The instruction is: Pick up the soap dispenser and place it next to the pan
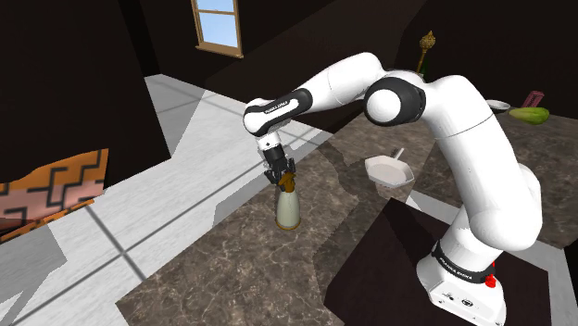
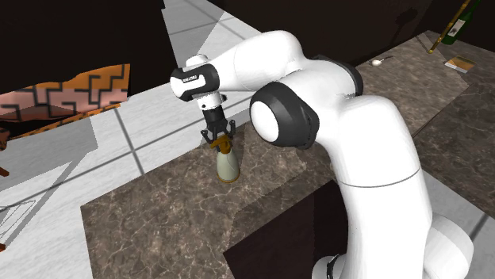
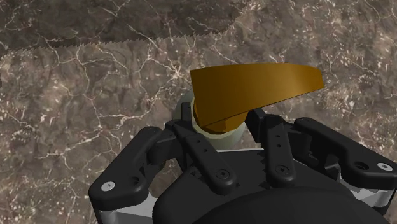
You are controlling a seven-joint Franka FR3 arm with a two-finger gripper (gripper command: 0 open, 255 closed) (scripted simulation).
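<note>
The soap dispenser (image 1: 288, 208) is a pale bottle with a brown pump head, standing upright on the dark marble counter (image 1: 232, 269) near its floor-side edge. My gripper (image 1: 281, 176) comes straight down on it and is shut on the pump neck. The second exterior view has the same clasp, gripper (image 2: 216, 140) over the dispenser (image 2: 228, 165). In the wrist view the brown pump spout (image 3: 254, 86) juts out past the fingers (image 3: 191, 137), with the gripper (image 3: 219, 124) clasping the neck. The white pan (image 1: 389, 169) lies on the counter to the shoulder view's right of the dispenser, behind my arm.
A bottle (image 1: 426, 46), a green object (image 1: 528, 115) and a small plate (image 1: 497, 105) stand at the counter's far end. The counter edge drops to a white tiled floor (image 1: 139, 222). An orange patterned piece (image 1: 56, 185) sits beyond it.
</note>
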